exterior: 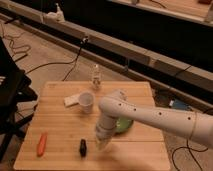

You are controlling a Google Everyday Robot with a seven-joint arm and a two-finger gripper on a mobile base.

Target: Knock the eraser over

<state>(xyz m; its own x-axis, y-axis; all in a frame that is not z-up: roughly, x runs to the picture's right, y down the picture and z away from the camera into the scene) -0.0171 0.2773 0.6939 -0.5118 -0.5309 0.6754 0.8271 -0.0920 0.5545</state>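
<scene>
One small black eraser stands near the table's front edge. Your gripper hangs just beside it, toward the green bowl. You cannot tell if it is open or closed. You are lining up. Next, nudge sideways so the eraser tips.

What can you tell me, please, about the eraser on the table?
The eraser is a small black oblong block with rounded ends, matte-looking, apparently standing upright near the front edge of the wooden table, between the orange piece and the gripper, which hangs close beside it. Only the table visibly touches it.
</scene>
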